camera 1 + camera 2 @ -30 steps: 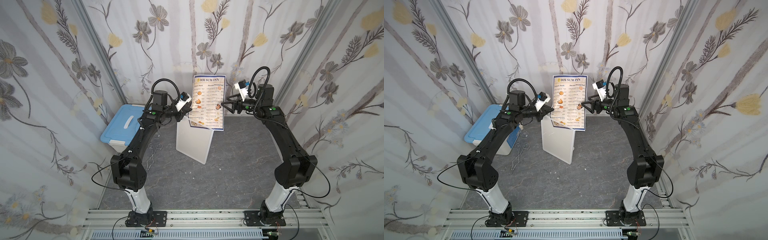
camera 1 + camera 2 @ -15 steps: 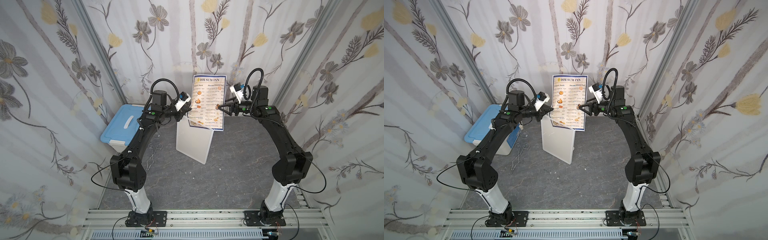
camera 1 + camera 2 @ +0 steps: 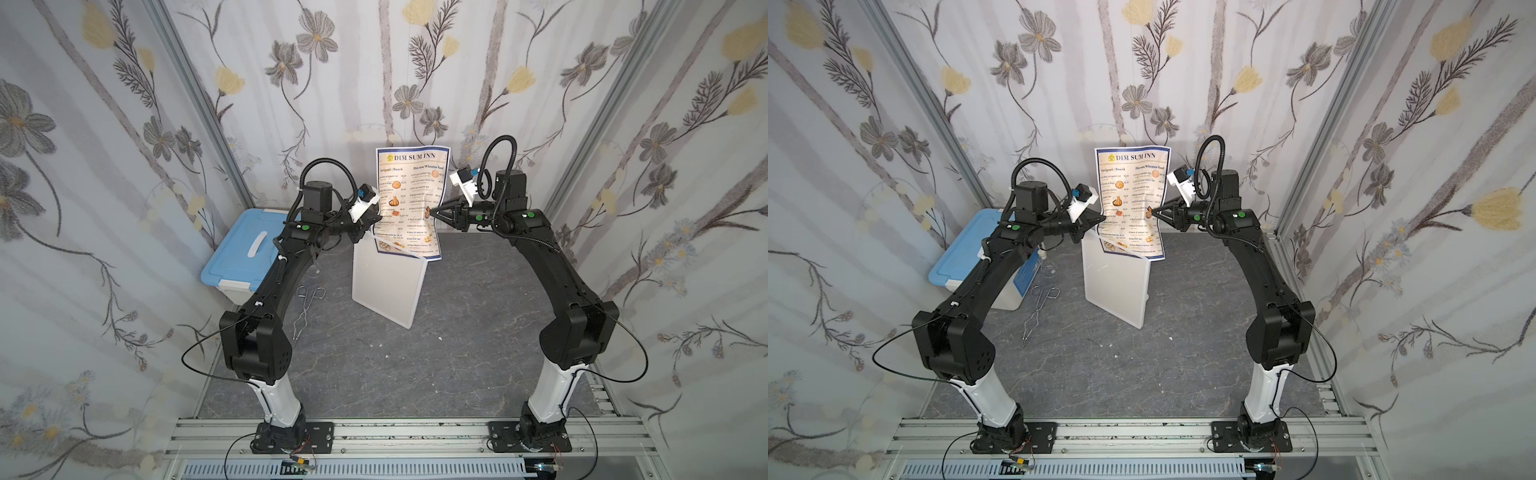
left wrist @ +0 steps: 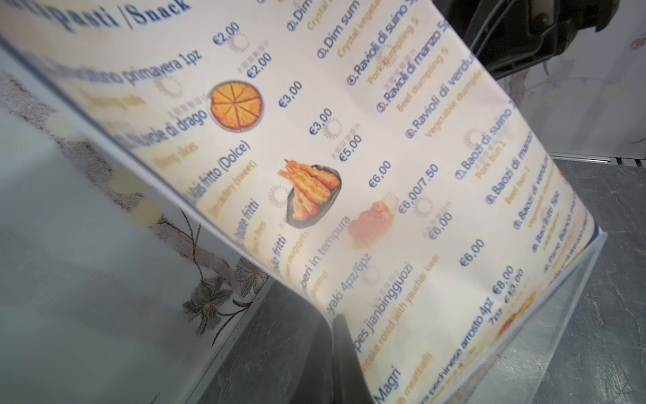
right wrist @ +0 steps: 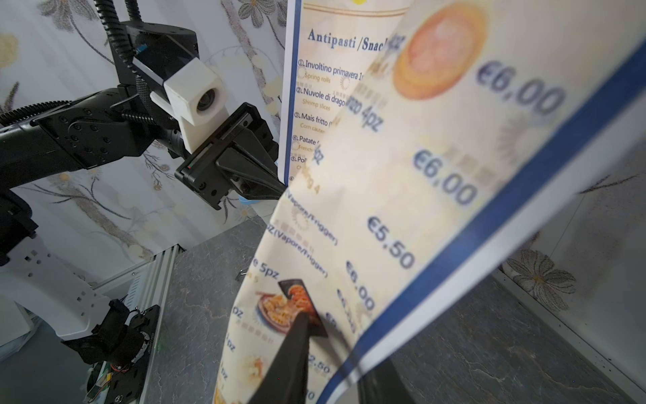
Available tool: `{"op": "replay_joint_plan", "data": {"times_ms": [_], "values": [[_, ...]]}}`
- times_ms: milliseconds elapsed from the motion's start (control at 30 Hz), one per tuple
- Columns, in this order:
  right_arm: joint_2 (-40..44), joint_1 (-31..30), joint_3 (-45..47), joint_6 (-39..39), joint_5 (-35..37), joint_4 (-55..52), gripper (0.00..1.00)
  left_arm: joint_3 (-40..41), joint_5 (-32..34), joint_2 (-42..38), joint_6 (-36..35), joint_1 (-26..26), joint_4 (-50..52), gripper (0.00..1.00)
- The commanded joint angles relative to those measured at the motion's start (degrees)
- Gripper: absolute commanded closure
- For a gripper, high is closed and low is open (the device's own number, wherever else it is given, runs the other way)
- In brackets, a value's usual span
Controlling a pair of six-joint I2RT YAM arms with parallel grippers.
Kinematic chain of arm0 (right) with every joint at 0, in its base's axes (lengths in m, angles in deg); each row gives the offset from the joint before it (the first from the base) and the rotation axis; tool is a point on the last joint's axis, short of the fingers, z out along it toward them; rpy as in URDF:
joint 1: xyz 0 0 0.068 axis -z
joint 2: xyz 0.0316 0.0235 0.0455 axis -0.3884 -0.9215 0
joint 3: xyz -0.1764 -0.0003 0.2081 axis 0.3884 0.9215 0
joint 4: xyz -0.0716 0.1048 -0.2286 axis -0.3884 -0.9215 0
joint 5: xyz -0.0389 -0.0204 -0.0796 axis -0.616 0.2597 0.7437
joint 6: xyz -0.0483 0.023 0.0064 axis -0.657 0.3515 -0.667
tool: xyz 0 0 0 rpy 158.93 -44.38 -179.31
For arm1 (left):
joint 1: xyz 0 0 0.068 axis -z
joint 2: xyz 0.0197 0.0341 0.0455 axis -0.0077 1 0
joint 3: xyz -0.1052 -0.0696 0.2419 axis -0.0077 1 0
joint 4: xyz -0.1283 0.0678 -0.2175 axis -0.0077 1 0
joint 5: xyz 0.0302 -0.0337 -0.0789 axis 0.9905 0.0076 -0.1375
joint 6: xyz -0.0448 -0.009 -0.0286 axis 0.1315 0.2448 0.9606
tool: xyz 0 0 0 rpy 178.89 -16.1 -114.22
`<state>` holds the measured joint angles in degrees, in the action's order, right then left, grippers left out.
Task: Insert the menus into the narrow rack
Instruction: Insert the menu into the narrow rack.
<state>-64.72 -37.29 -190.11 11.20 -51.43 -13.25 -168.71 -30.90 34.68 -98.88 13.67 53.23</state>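
The menu (image 3: 409, 195) (image 3: 1131, 203) is a white sheet with a blue border, headed "DIM SUM INN", and it hangs upright over the table's back. My left gripper (image 3: 374, 216) (image 3: 1102, 217) (image 4: 337, 318) is shut on its left edge. My right gripper (image 3: 433, 211) (image 3: 1153, 211) (image 5: 328, 325) is closing on the curled right edge, one finger in front of the sheet and one behind. The narrow rack (image 3: 386, 291) (image 3: 1117, 291) (image 4: 576, 280), a white translucent sleeve, stands tilted under the menu. The menu's lower edge meets the rack's top. Whether it is inside, I cannot tell.
A blue-lidded storage box (image 3: 245, 249) (image 3: 955, 257) sits at the left wall behind my left arm. Wire tongs (image 3: 305, 311) (image 3: 1040, 309) lie on the grey table between that arm and the rack. Floral walls close in on three sides.
My right gripper has moved left to the menu's right edge and is closing on it, bending that edge. The left gripper and the rack have stayed put.
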Motion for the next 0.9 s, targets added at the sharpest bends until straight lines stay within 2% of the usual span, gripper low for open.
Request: {"op": "replay_joint_plan", "data": {"times_ms": [0,667,867], "values": [[0.2,-0.3,-0.5,-1.7,-0.3,-0.9,0.79,0.2,-0.6,-0.5,-1.2,-0.4,-2.1,1.0],[1.9,-1.8,-0.2,-3.7,0.1,-3.5,0.78,0.4,-1.9,-0.3,0.1,-2.3,-4.7,1.0],[2.1,-2.7,-0.2,-3.7,0.6,-3.4,0.86,0.1,-1.3,-0.1,-0.2,-2.5,-4.7,1.0]]}}
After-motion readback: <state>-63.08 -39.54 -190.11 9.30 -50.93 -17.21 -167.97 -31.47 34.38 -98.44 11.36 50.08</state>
